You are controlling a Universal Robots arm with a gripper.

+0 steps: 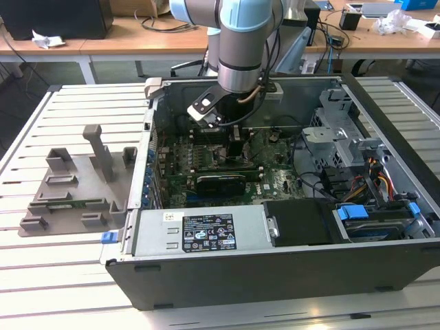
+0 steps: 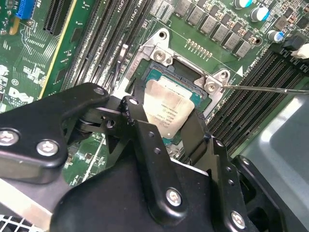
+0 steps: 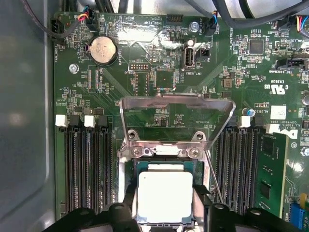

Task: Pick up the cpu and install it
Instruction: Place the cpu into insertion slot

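Observation:
The cpu (image 3: pixel 165 195), a flat square chip with a silver-grey lid, lies level in the open socket on the green motherboard (image 3: pixel 159 92). It appears again in the second wrist view, cpu (image 2: pixel 166 108). My gripper (image 3: pixel 165 205) reaches down into the computer case (image 1: pixel 275 275), and its black fingers (image 2: pixel 140 121) stand part open at two opposite edges of the chip. Beyond the chip, the socket's metal load plate (image 3: pixel 176 118) stands flipped up, with its thin lever (image 3: pixel 215 181) beside it. In the exterior view the gripper (image 1: pixel 234 148) hangs low over the board.
A grey fixture tray (image 1: pixel 75 185) lies on the slatted table at the exterior view's left. Memory slots (image 3: pixel 87 169) flank the socket. A power supply (image 1: pixel 199 234) and drive cage (image 1: pixel 344 137) crowd the case. A coin battery (image 3: pixel 104 50) sits further along the board.

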